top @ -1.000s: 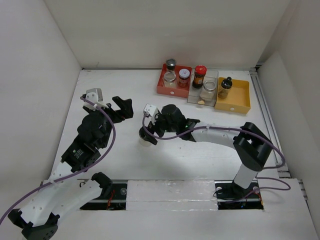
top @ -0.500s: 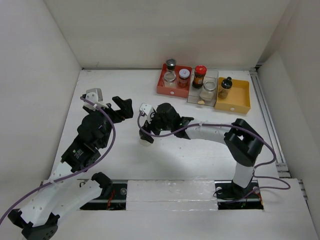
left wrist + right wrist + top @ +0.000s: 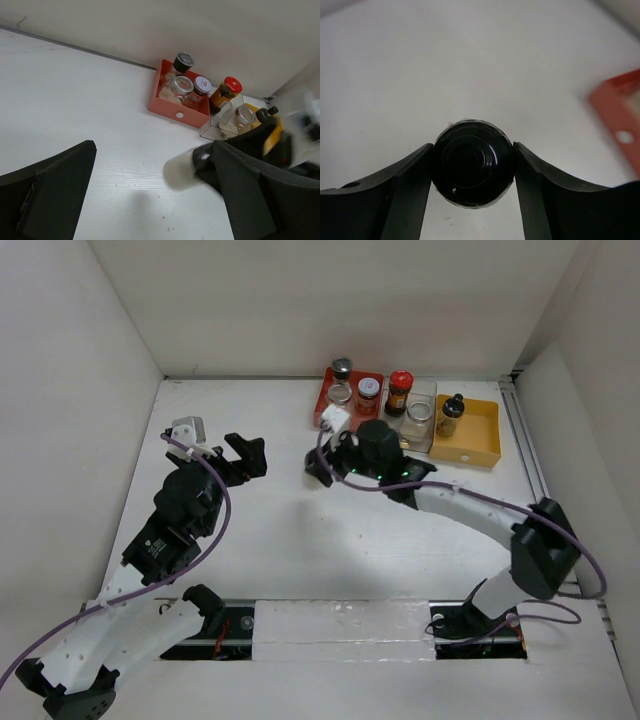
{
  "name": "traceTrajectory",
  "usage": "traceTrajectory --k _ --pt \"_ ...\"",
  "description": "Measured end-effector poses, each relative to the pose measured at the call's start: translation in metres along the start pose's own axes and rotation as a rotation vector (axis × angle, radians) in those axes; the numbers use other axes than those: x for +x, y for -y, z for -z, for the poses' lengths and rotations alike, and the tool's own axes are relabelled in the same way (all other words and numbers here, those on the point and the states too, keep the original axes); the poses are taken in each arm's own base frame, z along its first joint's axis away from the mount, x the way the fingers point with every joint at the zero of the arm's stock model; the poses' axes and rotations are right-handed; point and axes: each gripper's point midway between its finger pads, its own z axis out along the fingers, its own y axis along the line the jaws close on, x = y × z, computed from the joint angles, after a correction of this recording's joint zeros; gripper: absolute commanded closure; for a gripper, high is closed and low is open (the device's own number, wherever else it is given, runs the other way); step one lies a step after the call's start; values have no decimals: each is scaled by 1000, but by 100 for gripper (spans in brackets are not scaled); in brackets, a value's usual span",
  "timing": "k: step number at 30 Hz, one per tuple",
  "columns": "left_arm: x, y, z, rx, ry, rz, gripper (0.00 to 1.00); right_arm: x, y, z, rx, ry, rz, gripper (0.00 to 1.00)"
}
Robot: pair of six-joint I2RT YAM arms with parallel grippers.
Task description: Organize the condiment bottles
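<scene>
My right gripper [image 3: 472, 167] is shut on a black-domed bottle [image 3: 472, 162], with both fingers pressed against the cap's sides. The left wrist view shows that bottle [image 3: 182, 170] blurred and off the table, its body pale. From above, the right gripper [image 3: 320, 466] hangs just in front of the red tray [image 3: 322, 416] and hides the bottle. The other condiment bottles stand in the trays: three in the red one [image 3: 342, 368], a red-lidded brown jar [image 3: 400, 390] and a clear jar [image 3: 417, 418] in the clear tray, a black-domed shaker [image 3: 452, 412] in the yellow tray. My left gripper [image 3: 245, 455] stands open and empty.
The three trays sit in a row at the back: red, clear [image 3: 432, 390], yellow [image 3: 485, 430]. White walls close in the table on three sides. A corner of the red tray [image 3: 620, 120] shows at the right of the right wrist view.
The right gripper closed on the black-domed bottle near the table's middle, lifted it, and swung it back and right toward the red tray. The left arm stayed still.
</scene>
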Motion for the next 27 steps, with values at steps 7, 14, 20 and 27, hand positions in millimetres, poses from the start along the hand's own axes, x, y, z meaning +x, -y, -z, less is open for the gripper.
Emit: traceTrajectory --k 7,14,20,27 --pt "0 3 2 22 -4 3 0 -94 182 158 636 315 -114 53" --pt "2 7 2 44 -16 3 0 -26 306 330 1294 343 -308 53" --pt "3 9 3 56 -21 3 0 64 366 345 1391 188 -483 52" --pt "3 9 3 56 -21 3 0 147 393 301 1305 0 -615 51"
